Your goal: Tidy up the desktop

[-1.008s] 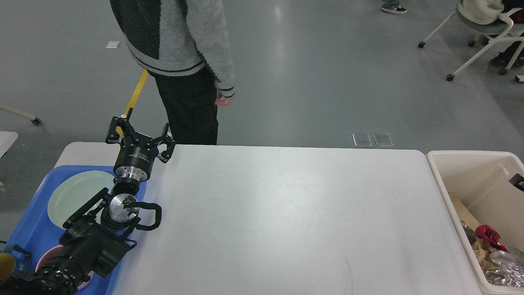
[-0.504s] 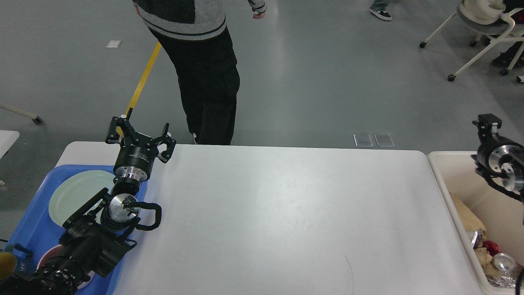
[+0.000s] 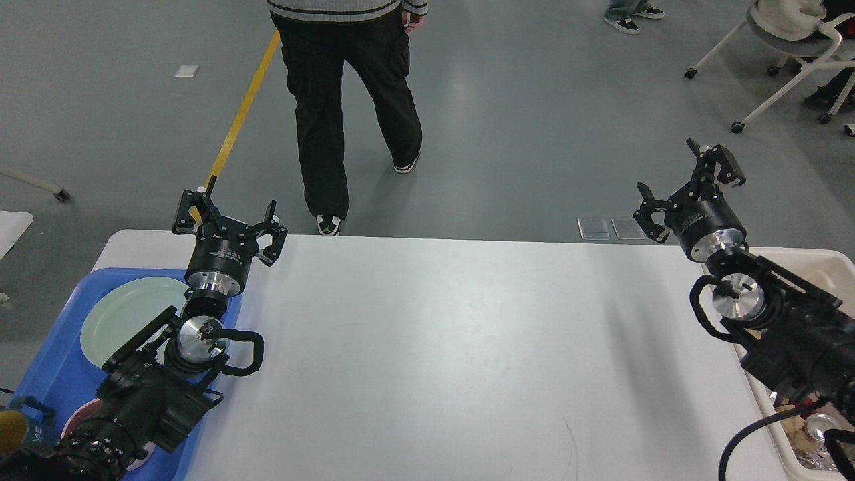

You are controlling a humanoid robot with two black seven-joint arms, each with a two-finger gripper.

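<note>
Desktop (image 3: 454,347) white amid grey floor (image 3: 534,120)

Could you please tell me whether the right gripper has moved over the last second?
Yes: the right gripper rose into view, now up-left of the beige bin, jaws open.

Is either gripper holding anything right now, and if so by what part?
Nothing is held. The left gripper and the right gripper are both open, with only air between their fingers, raised near the far edge of the desktop.
</note>
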